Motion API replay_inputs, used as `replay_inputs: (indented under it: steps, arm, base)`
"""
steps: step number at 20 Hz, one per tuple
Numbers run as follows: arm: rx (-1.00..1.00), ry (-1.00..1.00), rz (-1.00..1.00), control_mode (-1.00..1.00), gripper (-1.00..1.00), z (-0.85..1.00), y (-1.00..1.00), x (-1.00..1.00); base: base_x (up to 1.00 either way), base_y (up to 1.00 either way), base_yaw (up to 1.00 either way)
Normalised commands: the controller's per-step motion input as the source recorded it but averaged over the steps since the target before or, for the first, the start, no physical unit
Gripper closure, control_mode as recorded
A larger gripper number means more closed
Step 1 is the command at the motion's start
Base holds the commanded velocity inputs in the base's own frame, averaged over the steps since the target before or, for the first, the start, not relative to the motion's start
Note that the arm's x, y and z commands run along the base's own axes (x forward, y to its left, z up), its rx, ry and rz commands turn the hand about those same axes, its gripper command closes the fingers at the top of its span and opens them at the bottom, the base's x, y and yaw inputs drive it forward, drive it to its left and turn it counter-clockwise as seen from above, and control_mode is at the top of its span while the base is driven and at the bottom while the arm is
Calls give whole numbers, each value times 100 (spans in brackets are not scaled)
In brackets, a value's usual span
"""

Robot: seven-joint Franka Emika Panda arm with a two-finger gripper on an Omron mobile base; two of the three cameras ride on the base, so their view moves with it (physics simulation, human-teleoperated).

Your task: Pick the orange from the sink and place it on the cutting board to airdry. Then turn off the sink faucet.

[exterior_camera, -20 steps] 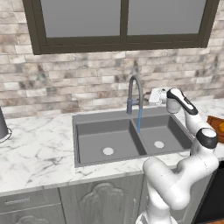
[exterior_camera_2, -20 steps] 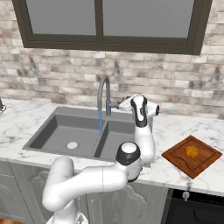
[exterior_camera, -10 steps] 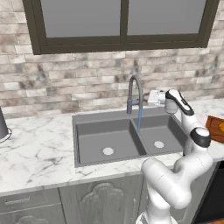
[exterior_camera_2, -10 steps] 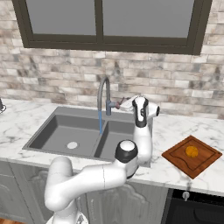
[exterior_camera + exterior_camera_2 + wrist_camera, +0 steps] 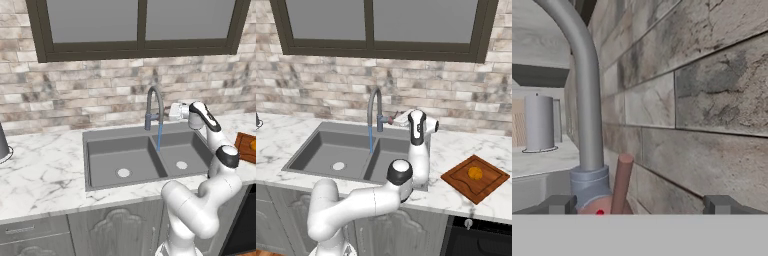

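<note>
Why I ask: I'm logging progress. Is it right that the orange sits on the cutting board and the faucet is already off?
Not quite. The orange is on the cutting board, but the faucet is not off: the right base view shows a blue stream of water falling from its spout into the sink.

The tall arched gooseneck faucet (image 5: 587, 100) looks like smooth brushed grey metal with a soft sheen, and its small side lever (image 5: 621, 182) is a matt reddish-brown rod. Below it, the dark grey double-basin sink (image 5: 125, 150) is smooth and matt. Around the sink, the white marble counter (image 5: 45, 175) is polished and grey-veined. Behind the faucet, the brick wall (image 5: 712, 100) is rough and mottled. Right of the sink, the reddish-brown rectangular cutting board (image 5: 491, 184) shows wood grain.
</note>
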Motion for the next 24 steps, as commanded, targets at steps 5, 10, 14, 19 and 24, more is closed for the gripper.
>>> replay_inputs:
  steps: [5, 10, 14, 19, 24]
  arm:
    - [3, 2, 4, -100, -100, -10, -1, 21]
    - [0, 0, 5, -100, -100, 0, 5, 4]
    - [0, 0, 6, -100, -100, 1, 37, 0]
    - [-3, -2, 6, -100, -100, 8, 68, 0]
    - [-8, -3, 6, -100, -100, 17, 86, 0]
  base:
    - [0, 0, 0]
    - [0, 0, 0]
    - [0, 0, 0]
    - [0, 0, 0]
    - [0, 0, 0]
